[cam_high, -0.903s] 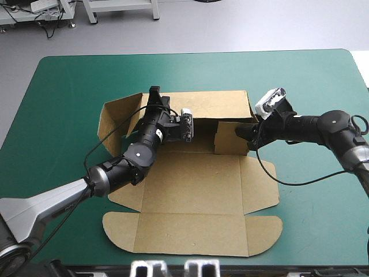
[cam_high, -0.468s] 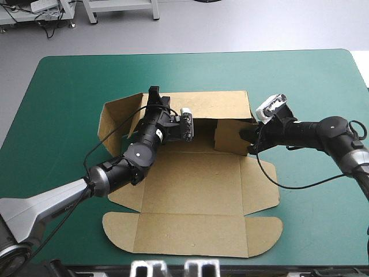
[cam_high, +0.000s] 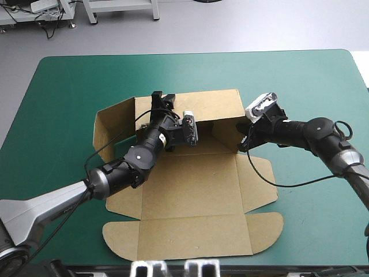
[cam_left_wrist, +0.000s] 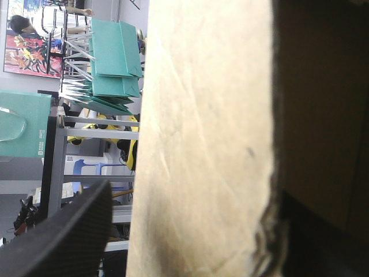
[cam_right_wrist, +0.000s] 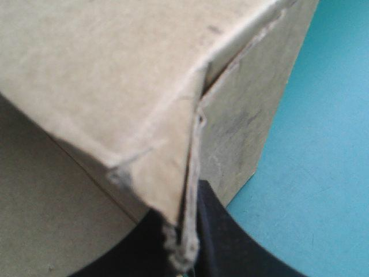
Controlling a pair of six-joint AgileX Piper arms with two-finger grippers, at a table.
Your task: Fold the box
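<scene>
The brown box (cam_high: 190, 184) lay at the middle of the bench (cam_high: 63, 86), on its teal-green cover, partly set up. Its base panel was flat, the far wall (cam_high: 207, 104) stood raised, and the left side flap (cam_high: 112, 124) leaned up from the cover. The lid (cam_high: 190, 236), with rounded end tabs, lay flat toward the near edge, and the right side flap (cam_high: 258, 179) lay flat too. A short end flap (cam_high: 226, 135) stood turned inward at the far wall's right end.

The left arm (cam_high: 115, 173) reached across the base panel to the far wall, left of its middle. The left jaws straddled the wall's top edge and stood apart, not pressed onto the sheet. In the left wrist view one black finger (cam_left_wrist: 63, 236) was on the outer side, a gap showing between it and the board, with the other in shadow on the inner side.

The right arm (cam_high: 311, 131) came in to the wall's right-hand corner. The right jaws were clamped there — in the right wrist view they met in an arch with the corner's ragged board edge (cam_right_wrist: 183, 231) pinched between them, the teal-green cover just beside.
</scene>
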